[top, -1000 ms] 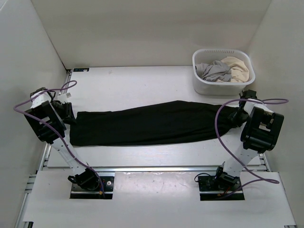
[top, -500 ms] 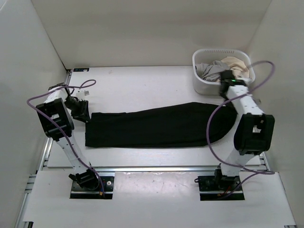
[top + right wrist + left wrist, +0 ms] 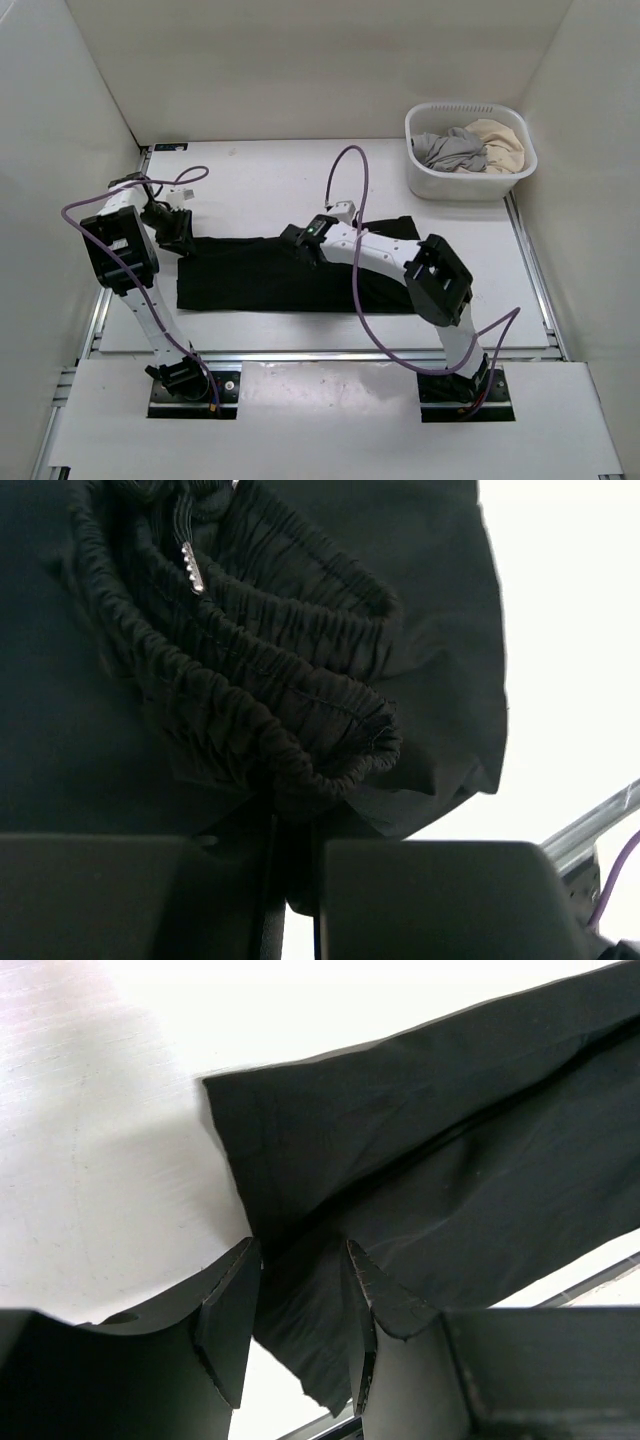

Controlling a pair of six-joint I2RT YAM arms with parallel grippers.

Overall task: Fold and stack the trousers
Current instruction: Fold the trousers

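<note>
One counter point(image 3: 260, 180) bears one pair of black trousers point(image 3: 240, 280), doubled over leftward since half a second ago. One basket point(image 3: 430, 185) stands at the far right. Only the right wrist view shows the right end effector point(image 3: 295, 855) pinching the gathered waistband. The left end effector point(image 3: 300, 1300) is narrowly parted astride the hem.

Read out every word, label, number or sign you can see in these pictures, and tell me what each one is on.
No text can be read in any view.
Dark strip at the far-left corner of the table: too small to read.
Trousers: no print or tag lettering shows.
Basket: plain white, no marking shows.
</note>
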